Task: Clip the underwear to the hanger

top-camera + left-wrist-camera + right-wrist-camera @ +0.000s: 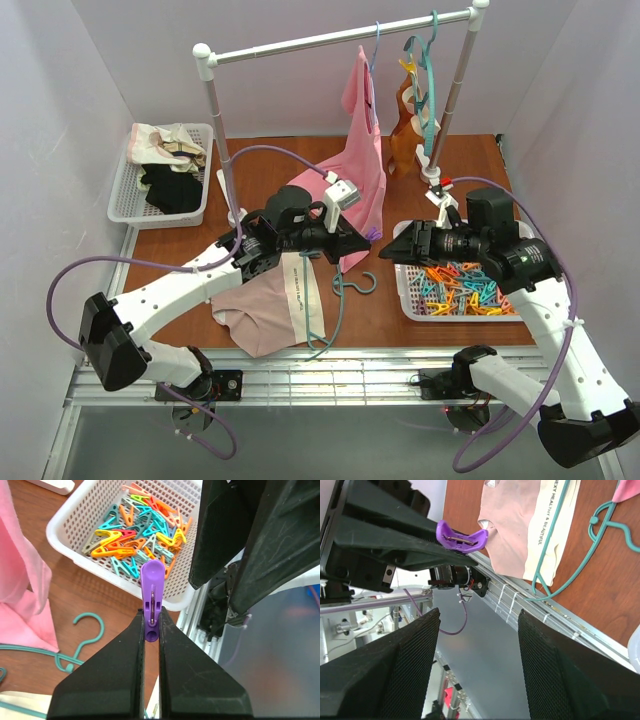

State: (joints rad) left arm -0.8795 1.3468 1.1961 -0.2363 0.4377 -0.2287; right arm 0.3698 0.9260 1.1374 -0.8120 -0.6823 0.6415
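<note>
Top external view: the underwear (pixel 262 312) lies flat on the tabletop (pixel 270 165) near its front edge, below the left arm. The hanger (pixel 337 300) lies across the garment's cream strip, its hook on bare wood to the right. The left gripper (pixel 369 237) hangs above them, its jaws pinching a purple clip (pixel 375 234). The right gripper (pixel 398 245) faces it almost tip to tip, over the corner of a white basket (pixel 408 300) of coloured pegs (pixel 462 290). A pink top (pixel 362 150) hangs from the rail (pixel 330 38) behind.

Left wrist view: the jaws are pressed onto the lower part of the purple clip, which stands up between them with its rounded end towards the basket. The right gripper's black fingers (pixel 225 530) fill the upper right.

Right wrist view: the right jaws are spread wide apart. Beyond them the left gripper grips the clip, and the underwear and hanger lie at the tabletop's edge.
</note>
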